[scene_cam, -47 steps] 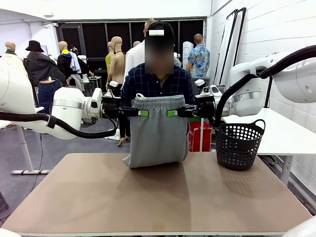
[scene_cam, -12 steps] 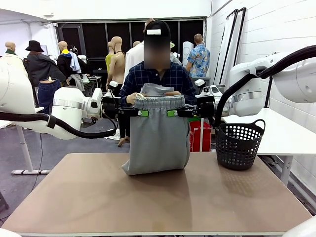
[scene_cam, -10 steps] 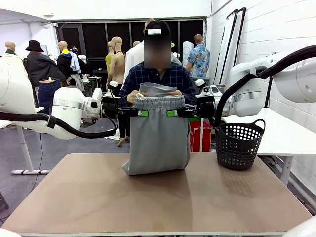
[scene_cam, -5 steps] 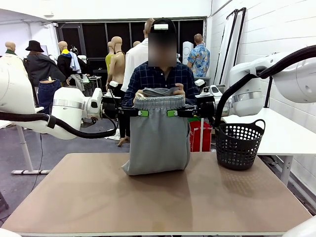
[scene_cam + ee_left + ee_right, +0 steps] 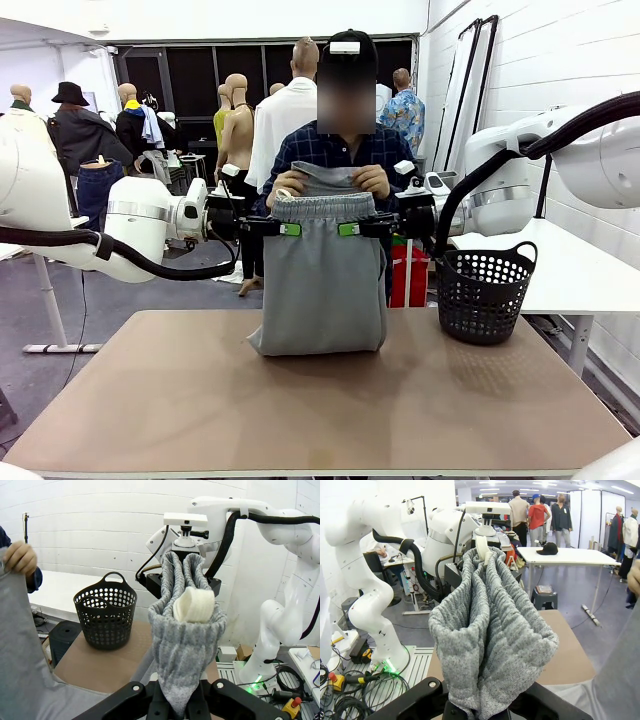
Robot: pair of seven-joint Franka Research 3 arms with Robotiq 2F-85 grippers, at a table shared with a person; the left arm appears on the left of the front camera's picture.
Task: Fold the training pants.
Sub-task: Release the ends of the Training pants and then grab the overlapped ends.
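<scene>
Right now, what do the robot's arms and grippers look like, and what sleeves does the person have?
The left arm and right arm are rounded glossy white shells with black ribbed cable hoses looping outside. The left gripper and right gripper are black with green pads. The person's sleeves are dark blue plaid.

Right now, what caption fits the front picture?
Left gripper and right gripper hold grey pants up; a person holds cloth behind.

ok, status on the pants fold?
Left claw, right claw shut on training pants waistband. Fold rests on table; person's hands hold cloth above waistband. Basket aside.
</scene>
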